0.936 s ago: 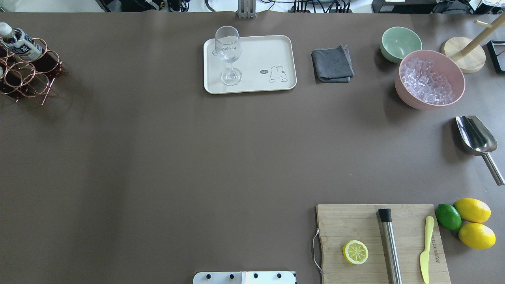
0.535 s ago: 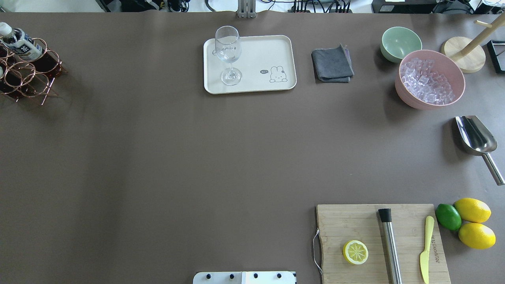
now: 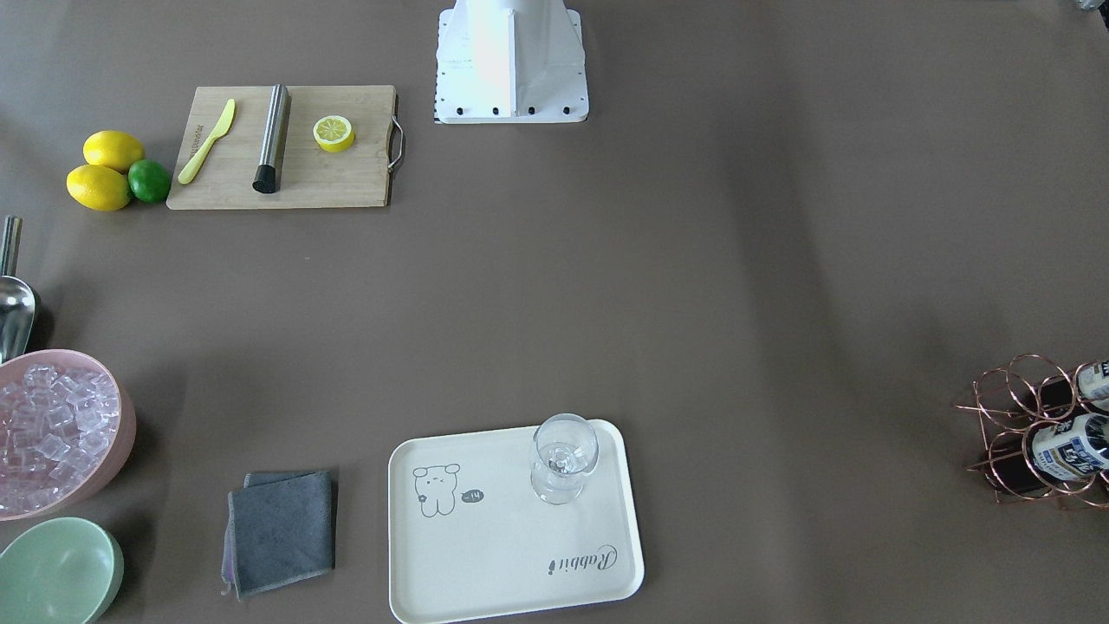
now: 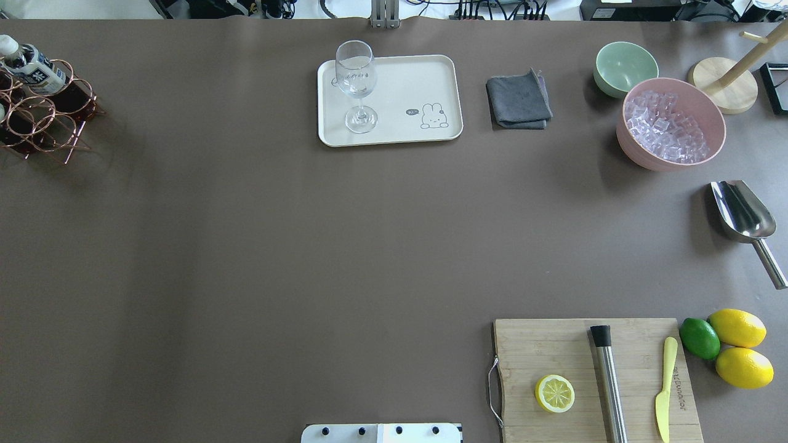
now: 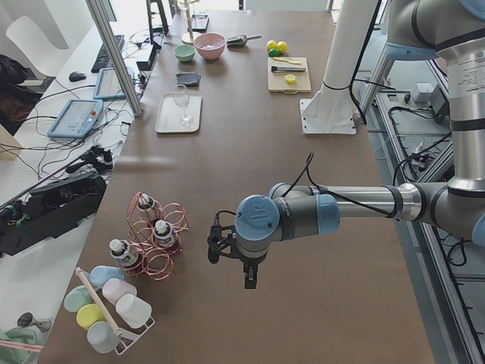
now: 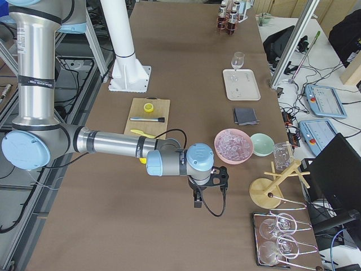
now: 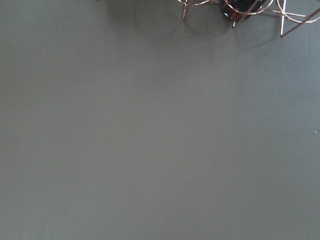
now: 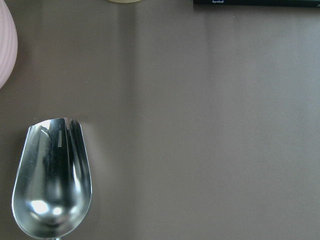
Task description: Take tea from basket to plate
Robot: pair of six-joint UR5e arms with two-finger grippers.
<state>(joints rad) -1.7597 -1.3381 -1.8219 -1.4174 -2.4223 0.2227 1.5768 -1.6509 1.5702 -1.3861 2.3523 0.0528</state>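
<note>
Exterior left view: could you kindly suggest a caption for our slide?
Left end effector hovers near the basket, which holds three tea bottles.

Logged rose-gold wire basket (image 4: 43, 123), dark brown tea bottle (image 4: 37, 71) with white cap, cream rectangular tray (image 4: 406, 86) with grey bear drawing (image 3: 436, 490), plain brown table (image 4: 246, 246).

Silver arms (image 5: 364, 199), blue joint caps (image 5: 327, 214), black cables (image 5: 305, 168)

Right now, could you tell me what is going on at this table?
Nothing is being handled yet. All three tea bottles sit in the copper wire basket, with the left hand hanging over the table beside it. The cream tray holds only a wine glass. The right hand hangs near the pink bowl of ice.
</note>
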